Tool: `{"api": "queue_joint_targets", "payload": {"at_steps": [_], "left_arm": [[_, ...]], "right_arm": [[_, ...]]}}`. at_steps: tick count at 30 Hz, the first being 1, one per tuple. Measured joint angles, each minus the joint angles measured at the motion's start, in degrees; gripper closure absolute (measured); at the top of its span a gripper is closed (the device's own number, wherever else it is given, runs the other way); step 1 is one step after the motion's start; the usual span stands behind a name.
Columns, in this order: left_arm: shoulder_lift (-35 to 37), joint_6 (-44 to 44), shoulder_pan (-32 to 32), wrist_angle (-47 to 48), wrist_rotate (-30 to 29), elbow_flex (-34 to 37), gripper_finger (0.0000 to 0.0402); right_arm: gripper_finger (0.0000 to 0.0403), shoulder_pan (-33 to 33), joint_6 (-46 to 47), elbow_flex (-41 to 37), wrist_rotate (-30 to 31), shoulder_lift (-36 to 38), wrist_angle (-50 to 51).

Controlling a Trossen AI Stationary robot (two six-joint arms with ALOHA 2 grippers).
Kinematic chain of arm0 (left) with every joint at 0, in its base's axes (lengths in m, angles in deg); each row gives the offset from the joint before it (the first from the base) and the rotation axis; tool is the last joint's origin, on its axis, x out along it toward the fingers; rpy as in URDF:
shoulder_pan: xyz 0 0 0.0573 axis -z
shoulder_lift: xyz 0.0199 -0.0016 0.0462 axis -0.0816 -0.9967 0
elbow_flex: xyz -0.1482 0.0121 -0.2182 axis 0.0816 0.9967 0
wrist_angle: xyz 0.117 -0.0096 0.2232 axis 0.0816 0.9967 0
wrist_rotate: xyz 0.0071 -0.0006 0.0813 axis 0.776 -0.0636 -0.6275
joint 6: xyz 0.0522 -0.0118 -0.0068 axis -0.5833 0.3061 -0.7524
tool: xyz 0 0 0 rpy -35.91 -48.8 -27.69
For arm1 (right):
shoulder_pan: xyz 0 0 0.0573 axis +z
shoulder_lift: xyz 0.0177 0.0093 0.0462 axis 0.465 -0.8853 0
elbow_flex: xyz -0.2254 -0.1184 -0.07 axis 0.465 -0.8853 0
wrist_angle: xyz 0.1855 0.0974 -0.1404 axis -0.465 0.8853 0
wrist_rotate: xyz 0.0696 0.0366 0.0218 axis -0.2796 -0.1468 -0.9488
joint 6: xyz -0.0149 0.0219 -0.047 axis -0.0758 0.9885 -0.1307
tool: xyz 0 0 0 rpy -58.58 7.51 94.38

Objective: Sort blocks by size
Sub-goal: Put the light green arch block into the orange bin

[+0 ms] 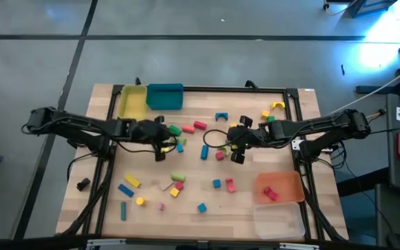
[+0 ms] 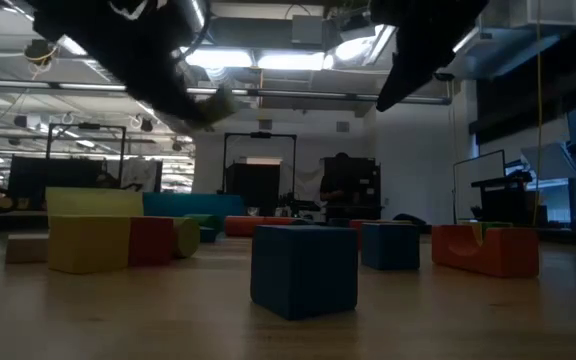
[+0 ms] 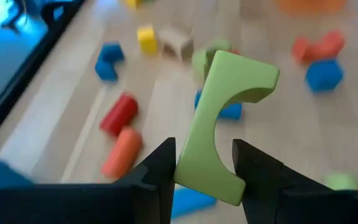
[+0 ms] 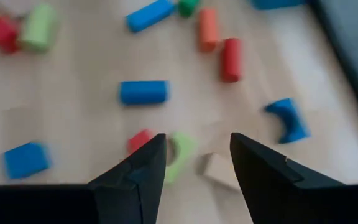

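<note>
Currently carry step: left gripper [image 3: 204, 168] clenched on green arch block [image 3: 225, 124], held above table centre-left; right gripper [image 4: 191, 158] released, hovering mid-table over loose blocks; next: take arch to tray [image 1: 132, 101], far-left corner, release.

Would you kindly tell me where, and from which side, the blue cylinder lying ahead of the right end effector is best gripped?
Grip the blue cylinder at its middle, across the curved flanks, probably coming straight down from above. It lies on its side with bare table along both long flanks, so the right end effector, which is open, should fit there.
</note>
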Motion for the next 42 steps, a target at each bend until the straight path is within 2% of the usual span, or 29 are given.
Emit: {"api": "queue_joint_targets", "payload": {"at_steps": [4,14,21,27,34,42], "left_arm": [[-1.7,-0.4,-0.9,-7.5,2.8,0.0,0.0278],[-6.1,1.7,-1.1,-23.4,2.6,0.0,0.0275],[-6.2,6.0,-1.1,-29.3,2.6,0.0,0.0273],[-6.2,5.9,-1.0,-32.9,2.6,0.1,0.0272],[-6.1,5.6,-0.9,-38.1,3.5,0.1,0.0271],[-6.1,2.2,0.4,-39.6,3.6,0.1,0.0271]], "right_arm": [[0.0221,0.0,0.0,0.0,-3.1,0.0,-3.3],[0.0221,-0.1,-1.0,0.0,0.0,-0.1,-19.4],[0.0221,-0.1,-13.1,0.0,0.0,-0.1,-26.3],[0.0221,-0.1,-22.1,0.0,0.0,-0.2,-32.2],[0.0221,-0.1,-29.9,0.0,-0.1,-3.9,-41.6],[0.0221,-0.1,-31.8,-0.1,1.0,-6.2,-51.0]]}}
